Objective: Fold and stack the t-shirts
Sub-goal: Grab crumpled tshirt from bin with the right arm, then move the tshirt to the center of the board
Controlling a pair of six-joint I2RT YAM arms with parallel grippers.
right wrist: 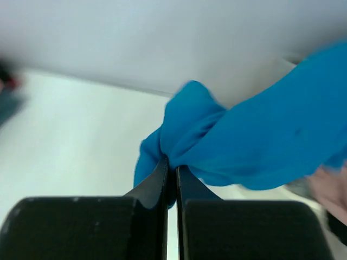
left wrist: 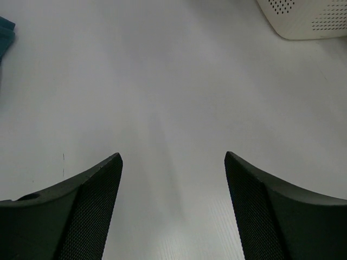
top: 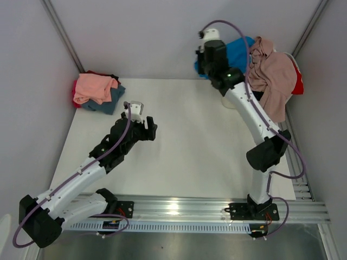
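At the far right of the white table (top: 190, 141) a dusty mauve-pink t-shirt (top: 274, 76) hangs crumpled beside the bright blue t-shirt (right wrist: 260, 146), whose bunched cloth the right gripper (right wrist: 173, 168) pinches tight. A salmon pink t-shirt (top: 95, 86) tops the far-left pile; the left gripper (left wrist: 172, 156) gapes wide above the tabletop.

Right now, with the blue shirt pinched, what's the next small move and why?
Probably pull the right gripper toward the bare middle of the table, dragging the blue shirt along. It is shut on a fold, the shirt sits bunched beside the pink shirt, and the left gripper hangs open.
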